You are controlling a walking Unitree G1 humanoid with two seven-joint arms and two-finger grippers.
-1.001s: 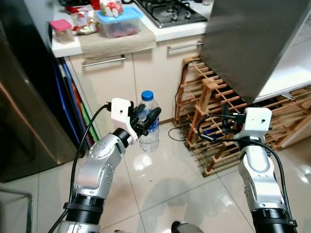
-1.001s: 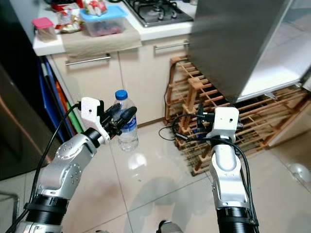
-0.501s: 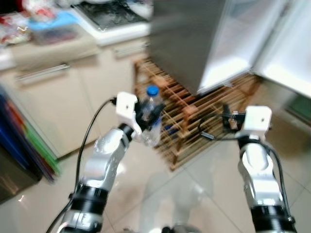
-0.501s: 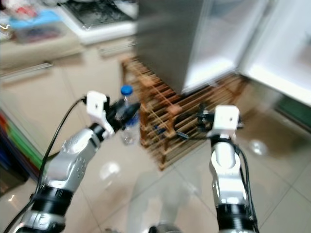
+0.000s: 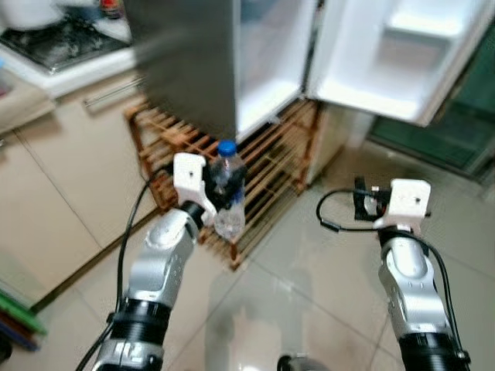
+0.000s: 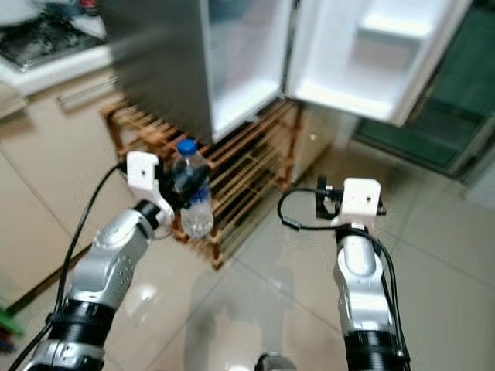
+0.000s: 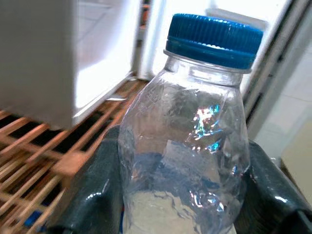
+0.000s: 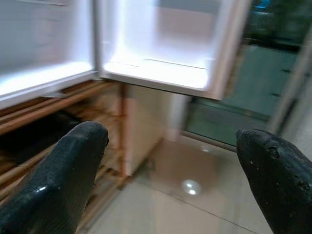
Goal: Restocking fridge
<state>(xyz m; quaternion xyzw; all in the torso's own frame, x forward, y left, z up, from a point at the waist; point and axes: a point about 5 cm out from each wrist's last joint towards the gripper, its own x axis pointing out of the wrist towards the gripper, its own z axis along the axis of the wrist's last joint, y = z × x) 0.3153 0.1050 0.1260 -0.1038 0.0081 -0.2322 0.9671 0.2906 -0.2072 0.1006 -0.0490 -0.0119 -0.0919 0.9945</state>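
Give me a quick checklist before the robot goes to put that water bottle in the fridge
1. Bottle grip: ok. The left gripper has a finger on each side of the water bottle.
2. Blue cap on: ok.
3. Bottle upright: ok.
4. Fridge door open: ok, it is swung wide and the lit inside shows.
5. Free shelf space inside: cannot tell, the interior is washed out and blurred.
6. Right gripper free: ok, fingers apart, holding nothing.
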